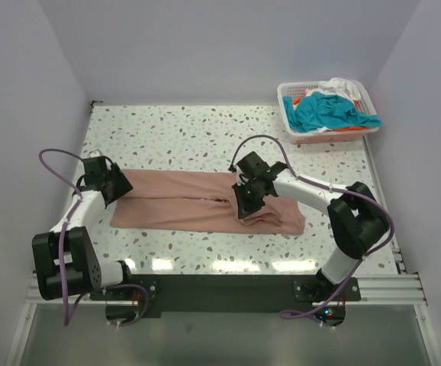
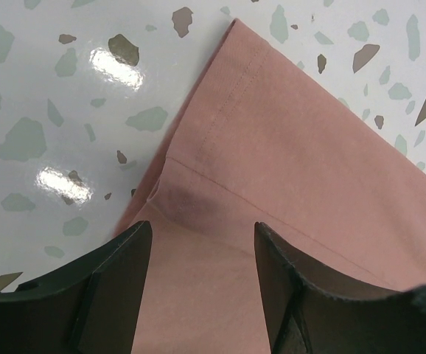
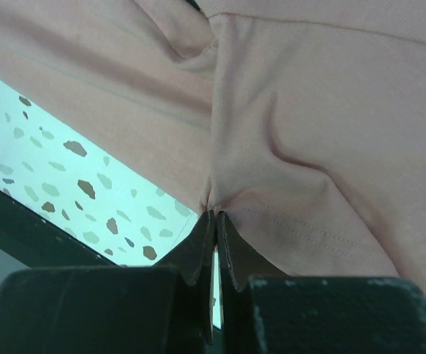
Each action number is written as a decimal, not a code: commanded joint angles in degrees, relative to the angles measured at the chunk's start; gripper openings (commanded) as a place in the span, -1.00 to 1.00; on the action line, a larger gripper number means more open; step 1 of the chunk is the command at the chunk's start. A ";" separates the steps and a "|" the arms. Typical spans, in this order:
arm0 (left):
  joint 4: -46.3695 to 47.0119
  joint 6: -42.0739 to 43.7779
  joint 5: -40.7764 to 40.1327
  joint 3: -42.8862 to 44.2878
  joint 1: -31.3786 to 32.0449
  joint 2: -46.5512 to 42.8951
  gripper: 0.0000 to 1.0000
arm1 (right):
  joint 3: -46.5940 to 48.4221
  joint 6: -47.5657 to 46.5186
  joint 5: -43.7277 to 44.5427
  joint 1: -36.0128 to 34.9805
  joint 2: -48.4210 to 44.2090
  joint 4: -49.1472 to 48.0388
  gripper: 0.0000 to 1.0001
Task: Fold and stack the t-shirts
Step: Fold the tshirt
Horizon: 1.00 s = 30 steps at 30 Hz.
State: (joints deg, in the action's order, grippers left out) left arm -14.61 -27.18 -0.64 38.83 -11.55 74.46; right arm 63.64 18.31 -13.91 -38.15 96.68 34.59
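Note:
A salmon-pink t-shirt (image 1: 182,202) lies in a long band across the middle of the table. My left gripper (image 1: 117,187) stands open over its left end, near a stitched hem; in the left wrist view the cloth (image 2: 287,147) shows between the spread fingers (image 2: 202,228). My right gripper (image 1: 245,204) is shut on a pinch of the same shirt right of its middle. In the right wrist view the fabric (image 3: 309,110) puckers at the closed tips (image 3: 214,214) and is lifted off the table. Teal (image 1: 323,113), white (image 1: 346,85) and orange (image 1: 350,130) t-shirts are heaped in the basket.
The white lattice basket (image 1: 293,136) sits at the table's far right corner. White walls close in the speckled table (image 1: 182,130) on three sides. A black rail (image 1: 220,290) with the arm bases runs along the near edge.

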 commanded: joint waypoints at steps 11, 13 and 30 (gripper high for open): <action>2.13 1.87 0.38 1.33 0.21 0.16 0.25 | 3.24 -0.46 3.10 -3.51 -5.00 3.55 -0.09; 2.39 1.87 0.38 2.13 0.21 0.34 0.25 | 3.95 0.24 4.93 -3.33 -5.89 3.64 -0.02; 7.14 2.39 5.92 12.32 5.49 11.32 0.23 | 1.15 -0.37 12.33 6.60 -1.41 -4.53 0.04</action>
State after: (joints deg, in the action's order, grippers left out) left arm -10.15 -26.26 3.20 48.45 -6.28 84.40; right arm 66.70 18.96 -2.35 -31.29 93.97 31.66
